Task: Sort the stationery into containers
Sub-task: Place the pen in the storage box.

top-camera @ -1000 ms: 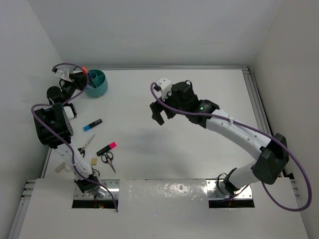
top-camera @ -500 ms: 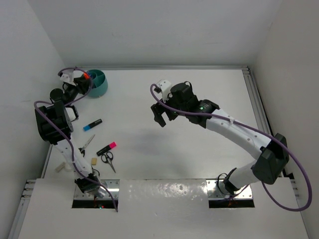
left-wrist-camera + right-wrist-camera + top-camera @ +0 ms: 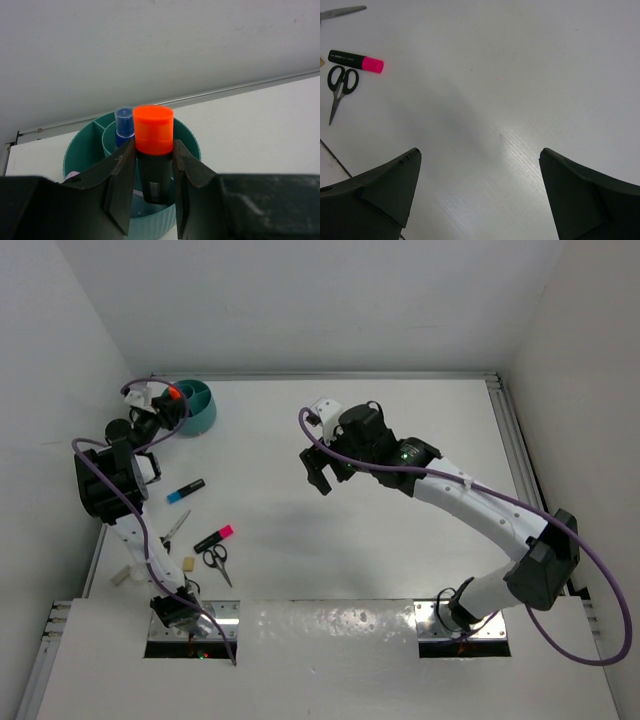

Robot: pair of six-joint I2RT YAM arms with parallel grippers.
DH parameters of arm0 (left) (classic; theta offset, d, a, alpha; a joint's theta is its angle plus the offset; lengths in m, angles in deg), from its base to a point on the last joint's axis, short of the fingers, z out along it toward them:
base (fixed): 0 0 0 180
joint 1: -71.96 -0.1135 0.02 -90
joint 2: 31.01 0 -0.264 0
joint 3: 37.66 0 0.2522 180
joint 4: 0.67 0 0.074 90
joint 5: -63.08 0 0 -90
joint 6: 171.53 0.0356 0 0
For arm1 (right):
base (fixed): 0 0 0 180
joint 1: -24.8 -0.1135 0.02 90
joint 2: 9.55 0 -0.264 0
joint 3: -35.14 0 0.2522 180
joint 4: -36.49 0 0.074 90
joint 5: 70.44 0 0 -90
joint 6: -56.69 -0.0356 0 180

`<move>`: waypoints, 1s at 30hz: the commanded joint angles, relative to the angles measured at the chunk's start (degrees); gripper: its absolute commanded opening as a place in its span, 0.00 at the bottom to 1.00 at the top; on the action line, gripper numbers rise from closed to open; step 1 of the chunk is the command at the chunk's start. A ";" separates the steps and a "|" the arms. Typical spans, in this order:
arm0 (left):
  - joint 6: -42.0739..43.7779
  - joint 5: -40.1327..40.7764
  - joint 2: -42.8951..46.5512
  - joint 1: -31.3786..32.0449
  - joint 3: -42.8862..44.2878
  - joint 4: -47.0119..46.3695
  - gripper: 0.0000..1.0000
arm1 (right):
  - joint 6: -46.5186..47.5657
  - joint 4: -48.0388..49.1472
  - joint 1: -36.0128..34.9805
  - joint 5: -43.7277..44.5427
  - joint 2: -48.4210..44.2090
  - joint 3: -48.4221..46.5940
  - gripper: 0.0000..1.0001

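Note:
My left gripper is shut on the orange-and-black marker, its black end hanging inside the rim of the round teal cup. A blue marker stands in the cup's inner ring. In the top view the left gripper sits at the cup's left rim. My right gripper is open and empty above the table's middle. On the table's left lie a light-blue marker, a pink-and-black marker, black-handled scissors and a tan eraser.
A second pair of scissors lies by the left table edge. The pink-and-black marker and black-handled scissors also show in the right wrist view. The back wall stands just behind the cup.
My left gripper has moved down with the orange-and-black marker, at the cup's left rim. The right arm has barely moved.

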 commanded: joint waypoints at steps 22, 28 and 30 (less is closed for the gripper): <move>-0.41 0.15 4.28 0.80 2.41 -3.45 0.84 | -1.72 1.15 -2.05 2.36 -3.56 1.83 0.99; -0.17 -5.65 11.83 0.28 11.35 15.26 1.00 | -0.40 2.12 -3.11 2.36 -3.83 2.71 0.99; 10.95 -5.66 14.56 0.28 16.10 41.88 1.00 | 0.13 2.20 -3.81 2.45 -4.26 3.24 0.99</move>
